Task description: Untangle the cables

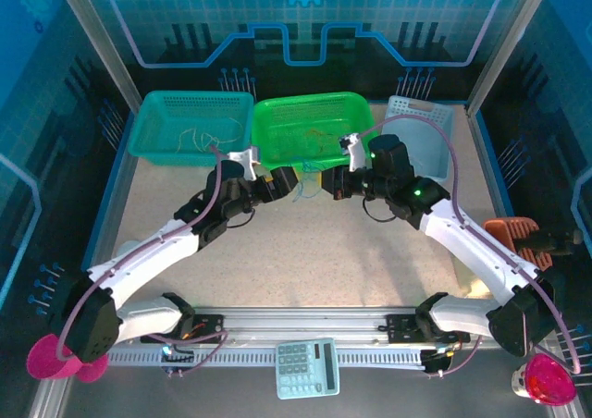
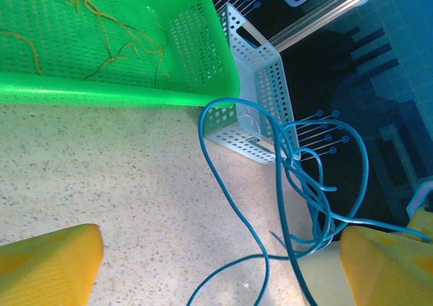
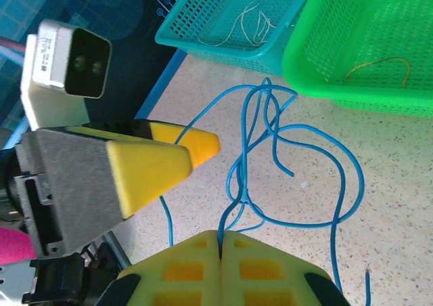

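- Right tool (image 3: 221,238): pads pinched tight on the blue cables (image 2: 302,177), strands feeding straight into the seam.
- Left tool (image 2: 220,252): pads wide apart, gripping nothing; blue strands run just beside one pad (image 2: 385,265).
- Blue cables sit between the two tools, over the bench (image 1: 324,252), just in front of the green basket (image 1: 356,104).
- Likely step: left tool takes a second hold so the bundle can be pulled apart.
- To do it well: close on one strand away from the knot, not on the whole cluster. Then separate the tools slowly and watch that the loops don't cinch.
- Look: thin, springy blue cord with several overlapping loops, loose ends poking out and crossings dense near the middle.
- Orange cables (image 2: 108,28) lie in the green basket, white cables (image 3: 247,22) in the teal basket (image 1: 153,122).
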You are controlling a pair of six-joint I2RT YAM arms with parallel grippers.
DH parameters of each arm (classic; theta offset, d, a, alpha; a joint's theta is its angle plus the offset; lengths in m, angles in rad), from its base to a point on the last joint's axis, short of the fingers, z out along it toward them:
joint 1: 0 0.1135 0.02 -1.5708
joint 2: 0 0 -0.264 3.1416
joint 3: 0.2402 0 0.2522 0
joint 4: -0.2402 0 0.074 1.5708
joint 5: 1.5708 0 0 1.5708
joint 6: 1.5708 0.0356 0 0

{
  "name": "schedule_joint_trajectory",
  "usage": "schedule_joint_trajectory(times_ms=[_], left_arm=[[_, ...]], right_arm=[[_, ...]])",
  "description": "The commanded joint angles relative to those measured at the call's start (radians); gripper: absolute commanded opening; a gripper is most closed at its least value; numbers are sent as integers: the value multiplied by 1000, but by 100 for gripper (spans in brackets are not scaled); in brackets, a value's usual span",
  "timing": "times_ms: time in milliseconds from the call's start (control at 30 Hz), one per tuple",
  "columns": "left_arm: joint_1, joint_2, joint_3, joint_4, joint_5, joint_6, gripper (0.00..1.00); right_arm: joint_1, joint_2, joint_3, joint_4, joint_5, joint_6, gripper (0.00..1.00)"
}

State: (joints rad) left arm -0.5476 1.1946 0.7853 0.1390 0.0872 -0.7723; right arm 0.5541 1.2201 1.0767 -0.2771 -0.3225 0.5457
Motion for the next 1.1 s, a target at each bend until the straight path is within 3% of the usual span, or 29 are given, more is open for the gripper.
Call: schedule_joint_trajectory(times_ms=[0,133,300,600,833,1067], left_arm=[[7,23,37,57,33,-19,84],[6,39,28,91,40,-28,58],[8,29,36,81,21,-12,2],[106,-125,11,-35,-68,36,0],[175,-237,-39,-101,-106,47,0],[187,-256,-73,-101,-72,46,0]], right_arm=[[16,-17,-13,18,-11,10,0],[21,-15,-26,22,-4,10,0],[-3,-24,-91,30,62,1,0],[-193,-83,-310,69,135,52,0],[-292,-134,-380,64,201,94,0],[-306,-141,-310,70,79,66,0]])
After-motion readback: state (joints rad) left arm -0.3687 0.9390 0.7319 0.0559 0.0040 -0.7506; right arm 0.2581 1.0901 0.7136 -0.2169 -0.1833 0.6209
